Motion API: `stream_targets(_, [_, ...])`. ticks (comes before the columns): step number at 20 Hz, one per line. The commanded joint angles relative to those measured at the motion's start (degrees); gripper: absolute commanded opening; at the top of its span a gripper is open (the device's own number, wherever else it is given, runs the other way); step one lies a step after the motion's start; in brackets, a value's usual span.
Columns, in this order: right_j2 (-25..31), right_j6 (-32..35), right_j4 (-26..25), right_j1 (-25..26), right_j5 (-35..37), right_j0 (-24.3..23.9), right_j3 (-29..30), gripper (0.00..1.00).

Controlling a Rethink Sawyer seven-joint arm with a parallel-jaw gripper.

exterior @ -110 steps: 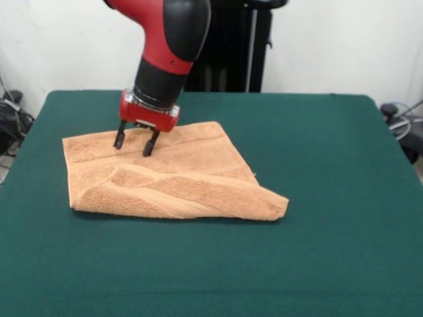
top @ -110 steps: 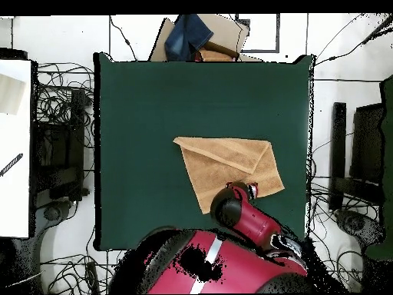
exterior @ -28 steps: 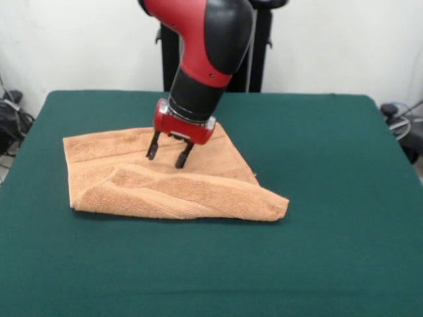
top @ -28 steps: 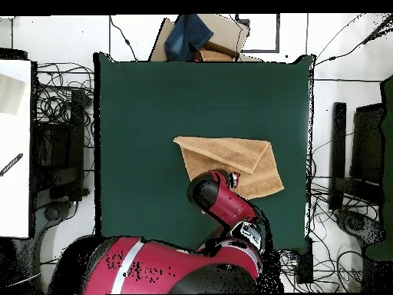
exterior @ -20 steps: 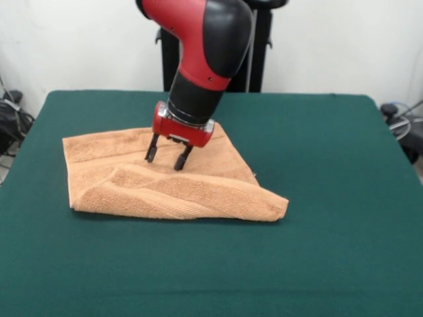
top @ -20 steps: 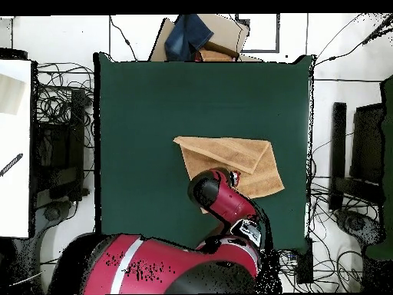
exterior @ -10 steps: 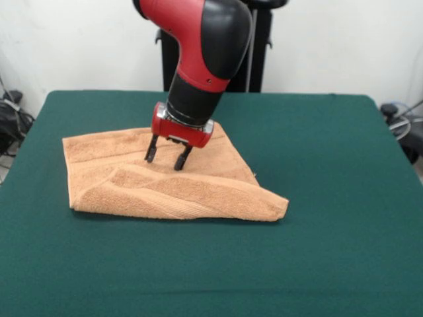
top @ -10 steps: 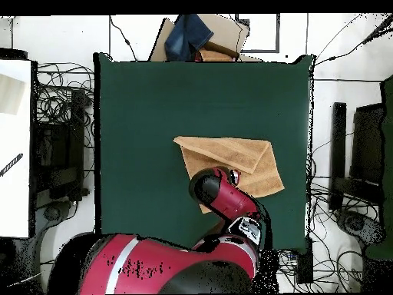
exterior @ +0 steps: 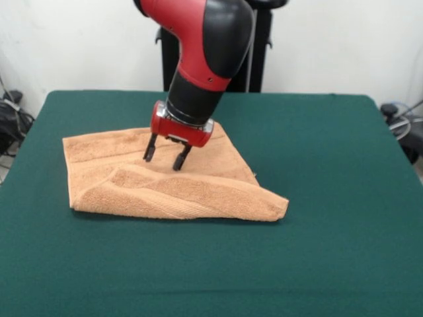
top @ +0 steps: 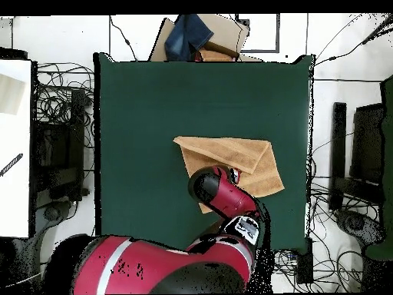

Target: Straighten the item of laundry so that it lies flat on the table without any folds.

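The peach-orange item of laundry [exterior: 192, 188] lies on the green table [exterior: 317, 152] with its near part folded over in a thick diagonal flap. From overhead the item of laundry [top: 246, 157] sits right of the table's [top: 153, 115] middle, partly under the arm. My gripper [exterior: 162, 157] hangs open just above the cloth's far, single-layer part, nothing between its dark fingers [exterior: 178, 160]. Overhead, the red and black arm covers most of the gripper [top: 232, 177].
Past the table's top edge overhead stands a cardboard box with blue cloth [top: 196, 34]. Cables and dark equipment [top: 61, 146] line the left and right sides. A black stand [exterior: 251, 46] rises behind the table in the front view.
Since 5.5 s ago the gripper has moved right along the towel's far part. Over the last second it barely shifted. The towel's shape has not changed.
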Motion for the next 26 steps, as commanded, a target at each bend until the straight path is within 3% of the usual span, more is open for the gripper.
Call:
stream_targets(1, [0.2, 15.0, 4.0, -0.4, 8.2, 1.8, -5.5, 1.0])
stream_targets(8, [-0.7, 14.2, 4.0, 2.8, 9.6, 1.3, -10.2, 1.0])
stream_targets(17, [2.2, 15.9, 4.1, 7.2, 4.0, -0.2, -12.2, 1.0])
stream_targets(23, [0.6, 16.5, 4.4, 6.0, 5.8, 1.0, -11.5, 1.0])
stream_targets(26, [-1.9, 16.9, 4.1, 1.9, 9.8, 2.7, -8.8, 1.0])
